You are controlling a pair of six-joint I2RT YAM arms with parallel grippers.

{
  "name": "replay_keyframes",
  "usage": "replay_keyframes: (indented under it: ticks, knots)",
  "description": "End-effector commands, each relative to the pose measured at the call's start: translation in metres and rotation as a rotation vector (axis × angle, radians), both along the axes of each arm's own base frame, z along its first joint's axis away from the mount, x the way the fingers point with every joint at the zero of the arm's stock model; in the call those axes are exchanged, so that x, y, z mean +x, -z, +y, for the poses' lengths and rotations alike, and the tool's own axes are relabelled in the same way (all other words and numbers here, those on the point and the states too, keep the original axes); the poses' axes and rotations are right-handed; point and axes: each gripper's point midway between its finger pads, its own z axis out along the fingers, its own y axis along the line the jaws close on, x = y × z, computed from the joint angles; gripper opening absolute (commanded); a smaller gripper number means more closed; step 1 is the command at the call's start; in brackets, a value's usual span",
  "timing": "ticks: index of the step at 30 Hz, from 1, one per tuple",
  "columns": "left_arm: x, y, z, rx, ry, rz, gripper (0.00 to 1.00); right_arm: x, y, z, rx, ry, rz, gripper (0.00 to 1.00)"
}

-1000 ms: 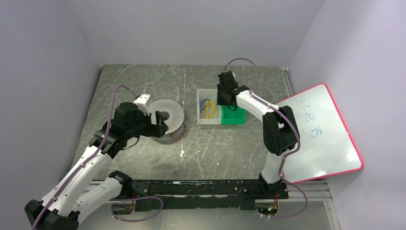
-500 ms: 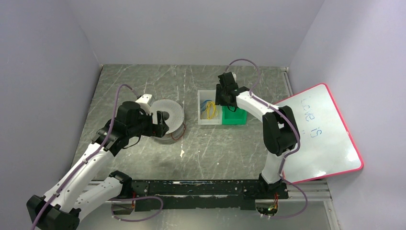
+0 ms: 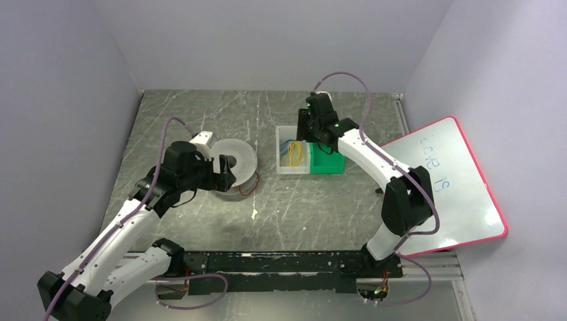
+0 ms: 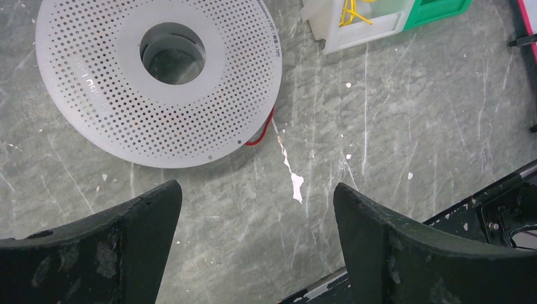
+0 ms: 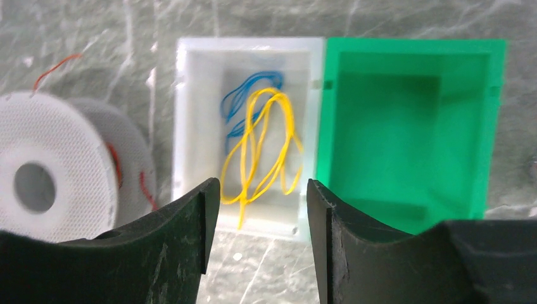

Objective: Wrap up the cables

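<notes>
right wrist: cables (image 5: 256, 149) (yellow) beneath claw (image 5: 263, 190)

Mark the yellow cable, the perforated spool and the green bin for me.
yellow cable (image 5: 261, 145), right wrist view, middle of the loops.
perforated spool (image 4: 247, 82), left wrist view, top flange right of the hub.
green bin (image 5: 386, 139), right wrist view, bare inside floor.
</notes>
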Motion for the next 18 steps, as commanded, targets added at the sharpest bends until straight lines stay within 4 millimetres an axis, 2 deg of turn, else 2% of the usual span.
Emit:
replay_keyframes:
  ticks: [1,11,15,18]
  knots:
    - [0.004,-0.005,-0.002,-0.002,-0.002,-0.022,0.93,-0.033,-0.011,0.031,0.053,-0.092,0.035,0.57]
    - [0.023,0.008,0.015,0.079,-0.174,0.075,0.93,-0.09,-0.034,0.096,0.202,-0.279,0.043,0.57]
    - [0.031,0.009,0.028,0.159,-0.25,0.106,0.93,-0.105,-0.025,0.121,0.297,-0.314,0.099,0.56]
    - [0.036,0.002,0.038,0.201,-0.3,0.097,0.93,-0.108,-0.011,0.132,0.327,-0.303,0.153,0.56]
